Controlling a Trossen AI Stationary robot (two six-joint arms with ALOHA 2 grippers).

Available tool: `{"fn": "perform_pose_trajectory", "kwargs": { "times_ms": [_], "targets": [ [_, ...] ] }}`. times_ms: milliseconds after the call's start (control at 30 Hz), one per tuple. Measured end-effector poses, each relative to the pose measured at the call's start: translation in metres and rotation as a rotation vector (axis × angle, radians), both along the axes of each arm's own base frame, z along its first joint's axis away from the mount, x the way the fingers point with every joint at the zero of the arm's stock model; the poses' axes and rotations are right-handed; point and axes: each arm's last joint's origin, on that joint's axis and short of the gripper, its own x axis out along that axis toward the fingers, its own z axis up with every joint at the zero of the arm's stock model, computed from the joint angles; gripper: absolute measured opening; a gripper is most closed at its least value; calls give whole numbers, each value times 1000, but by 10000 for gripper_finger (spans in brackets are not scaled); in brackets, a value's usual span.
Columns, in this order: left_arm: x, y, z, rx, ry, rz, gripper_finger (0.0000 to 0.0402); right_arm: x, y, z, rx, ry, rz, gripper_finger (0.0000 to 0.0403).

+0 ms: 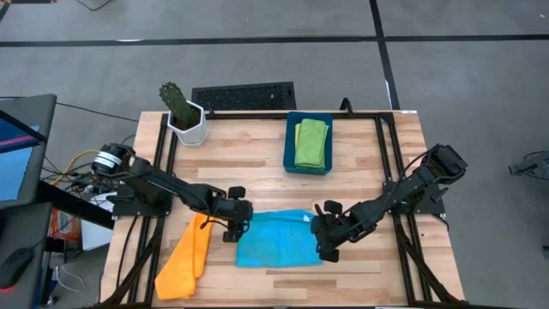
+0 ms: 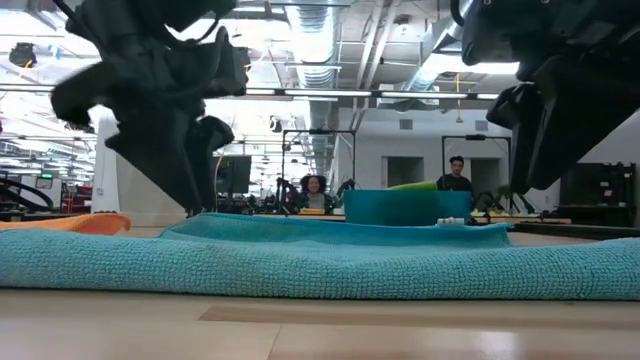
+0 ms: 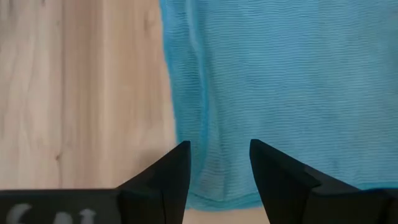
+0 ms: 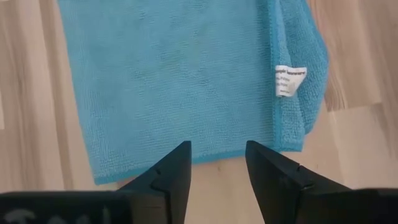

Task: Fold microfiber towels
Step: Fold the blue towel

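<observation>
On the desk [image 1: 360, 163], seen from above: blue towel [image 1: 276, 240] lies flat, folded, well in front of the dark blue bin [image 1: 292, 159]. Long axis runs left to right, parallel to the bin's front wall. Left claw [image 1: 233, 230] sits at the towel's left edge, right claw [image 1: 329, 243] at its right edge. Orange towel [image 1: 187, 257] lies crumpled, left of the blue one, its long axis slanting toward the desk's front-left corner. Green towel [image 1: 311, 142] is folded inside the bin. Potted cactus [image 1: 183, 112] stands left of the bin.

Low view: blue towel [image 2: 320, 262] spreads across the foreground, a raised fold layer on top. Both arms hang above it. Two people [image 2: 455, 175] sit in the room behind, beyond the bin [image 2: 405, 206].

Left wrist view: left claw [image 3: 219, 168] is open, empty, its fingers straddling the towel's edge [image 3: 186, 112] without pinching it.

Right wrist view: right claw [image 4: 216, 165] is open, empty, over bare wood just off the towel's hem; the white care tag [image 4: 289, 79] sits on a turned-over flap.

Risk, as I judge it: the layers look slightly misaligned near the tag. If a claw closes on only the top layer, the next fold would drag it and skew the stack; a low approach could bunch the cloth.
</observation>
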Motion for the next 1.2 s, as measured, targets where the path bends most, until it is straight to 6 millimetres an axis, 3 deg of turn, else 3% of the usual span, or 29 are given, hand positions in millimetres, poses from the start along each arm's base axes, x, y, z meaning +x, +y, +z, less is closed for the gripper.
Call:
{"fn": "perform_pose_trajectory", "kwargs": {
  "times_ms": [500,667,900,1200],
  "targets": [
    [5,21,-10,-31,52,-66,139,0,0,0,2,-2,-1,172],
    [5,24,-10,-40,59,-66,102,0,0,0,0,3,-1,171],
    [5,24,-10,-54,59,-84,12,0,0,0,-1,4,0,170],
    [8,22,-3,-121,66,-15,3,0,0,0,6,4,-17,170]
  ]
}}
